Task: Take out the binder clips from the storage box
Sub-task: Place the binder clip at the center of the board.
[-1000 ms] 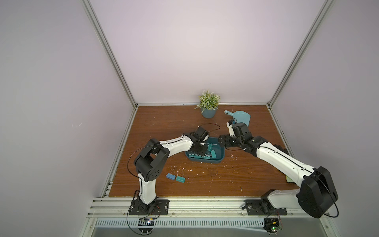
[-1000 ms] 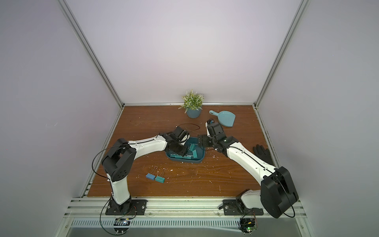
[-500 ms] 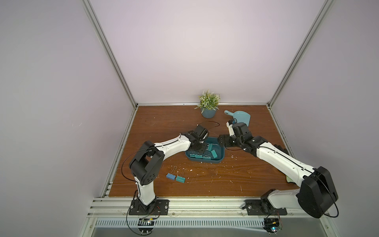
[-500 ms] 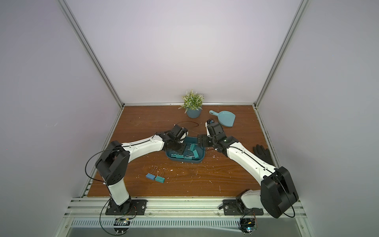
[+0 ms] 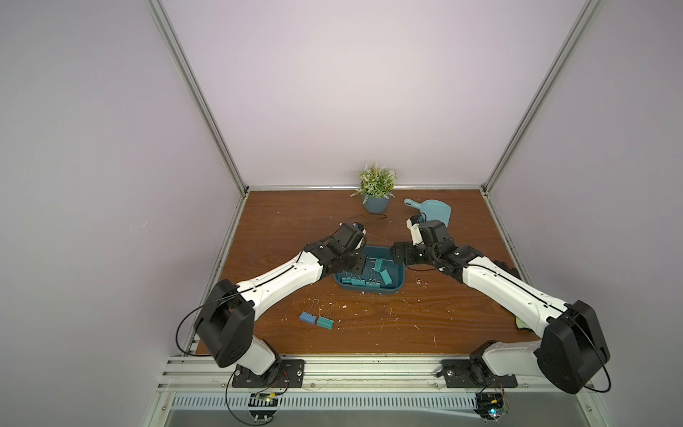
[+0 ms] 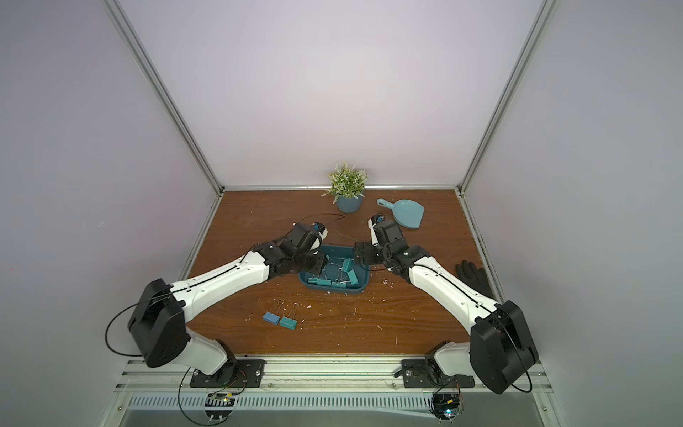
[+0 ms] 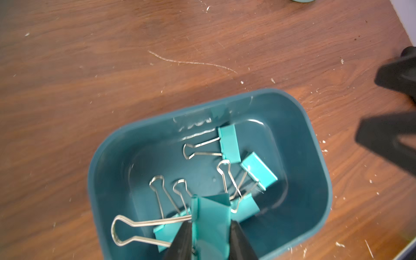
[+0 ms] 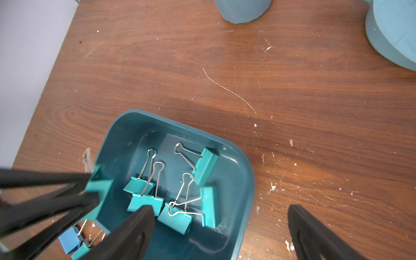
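Observation:
The dark teal storage box (image 5: 369, 292) (image 6: 332, 291) sits mid-table. Several teal binder clips lie in it (image 8: 206, 165) (image 7: 228, 144). My left gripper (image 7: 210, 234) (image 5: 354, 270) is over the box's left end, shut on one teal binder clip (image 7: 211, 216) whose wire handles stick out sideways. My right gripper (image 8: 220, 208) (image 5: 397, 255) is open and hovers above the box's right wall. A blue clip (image 5: 307, 317) and a teal clip (image 5: 325, 323) lie side by side on the table in front of the box.
A potted plant (image 5: 376, 202) and a light blue dustpan (image 5: 436, 212) stand behind the box. A black glove (image 6: 475, 277) lies at the right edge. A thin wire and white crumbs are scattered over the wooden table (image 5: 369, 332).
My left arm's elbow has swung out to the left and toward the front, while its gripper stays at the box's left end. The right arm has not moved.

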### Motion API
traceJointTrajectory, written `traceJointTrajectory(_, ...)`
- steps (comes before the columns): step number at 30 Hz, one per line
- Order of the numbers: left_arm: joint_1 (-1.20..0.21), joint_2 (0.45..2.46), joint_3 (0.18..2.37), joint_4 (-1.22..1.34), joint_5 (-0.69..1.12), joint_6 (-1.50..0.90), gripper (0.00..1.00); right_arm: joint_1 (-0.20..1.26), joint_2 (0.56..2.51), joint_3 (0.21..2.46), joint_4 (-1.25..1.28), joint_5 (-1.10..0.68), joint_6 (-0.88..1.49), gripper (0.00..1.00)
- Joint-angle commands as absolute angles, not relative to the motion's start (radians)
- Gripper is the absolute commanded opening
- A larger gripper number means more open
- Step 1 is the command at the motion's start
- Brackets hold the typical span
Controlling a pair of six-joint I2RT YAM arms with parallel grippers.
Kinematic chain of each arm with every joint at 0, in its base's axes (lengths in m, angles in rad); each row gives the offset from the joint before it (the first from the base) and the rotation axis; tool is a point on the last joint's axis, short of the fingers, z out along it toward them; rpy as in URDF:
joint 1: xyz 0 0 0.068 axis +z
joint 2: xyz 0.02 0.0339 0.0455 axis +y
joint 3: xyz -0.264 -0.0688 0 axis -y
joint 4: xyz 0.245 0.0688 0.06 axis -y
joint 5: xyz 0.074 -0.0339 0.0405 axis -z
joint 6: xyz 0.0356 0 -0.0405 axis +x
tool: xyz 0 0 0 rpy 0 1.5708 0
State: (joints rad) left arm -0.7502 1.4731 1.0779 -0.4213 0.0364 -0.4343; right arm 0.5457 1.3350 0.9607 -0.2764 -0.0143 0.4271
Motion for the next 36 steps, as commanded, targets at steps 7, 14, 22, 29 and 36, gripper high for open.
traceJointTrajectory(7, -0.929, 1.276, 0.855, -0.443, 0.001, -0.585, 0.30, 0.576, 1.225, 0.912, -0.253, -0.014, 0.466, 0.99)
traceJointTrajectory(14, -1.014, 1.207, 0.702, -0.382, 0.004, -0.623, 0.30, 0.635, 1.173, 0.867, -0.261, 0.029, 0.515, 0.99)
traceJointTrajectory(22, -1.014, 1.233, 0.609, -0.315, 0.026, -0.586, 0.30, 0.697, 1.148, 0.848, -0.286, 0.088, 0.555, 0.99)
traceJointTrajectory(29, -1.014, 1.312, 0.600, -0.255, 0.052, -0.558, 0.30, 0.716, 1.137, 0.846, -0.299, 0.110, 0.566, 0.99)
traceJointTrajectory(36, -1.015, 1.338, 0.601, -0.254, 0.052, -0.556, 0.35, 0.720, 1.137, 0.844, -0.298, 0.111, 0.563, 0.99)
